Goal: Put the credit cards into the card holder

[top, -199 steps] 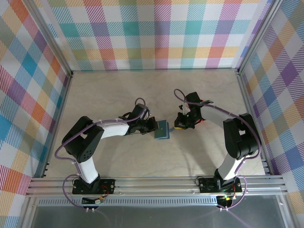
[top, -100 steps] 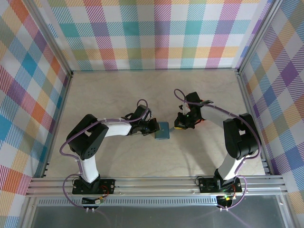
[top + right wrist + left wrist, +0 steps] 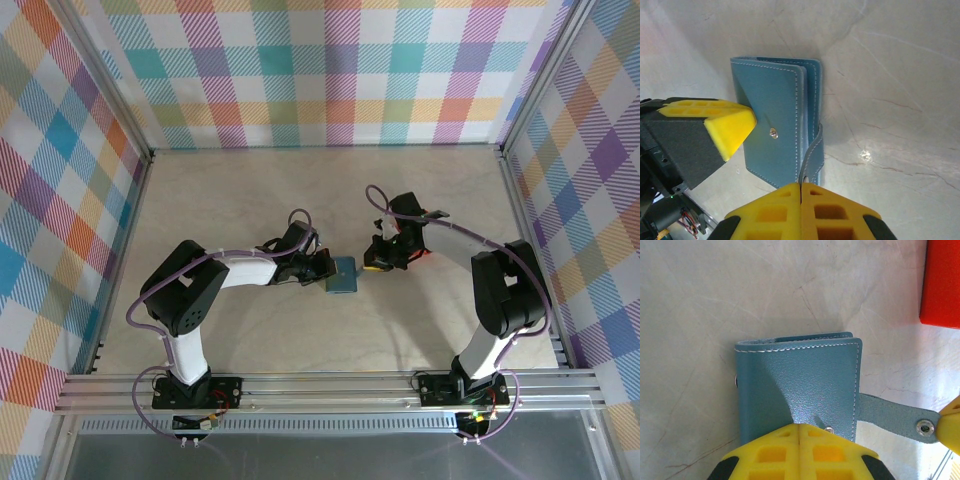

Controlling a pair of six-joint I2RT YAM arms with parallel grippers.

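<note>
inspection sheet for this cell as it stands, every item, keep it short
surface: pale veined table, faint scratches
job's things: card holder folded shut and lying flat; its clasp tab is unsnapped and sticks out sideways
clutter: red tray beside the holder, apart from it
grippers: left gripper shut, tips over the holder's cover; right gripper shut, tips at the end of the tab; cannot tell whether it pinches the tab
cables: purple cables loop above both wrists
surroundings: checked walls on three sides, aluminium rail at the near edge
</note>
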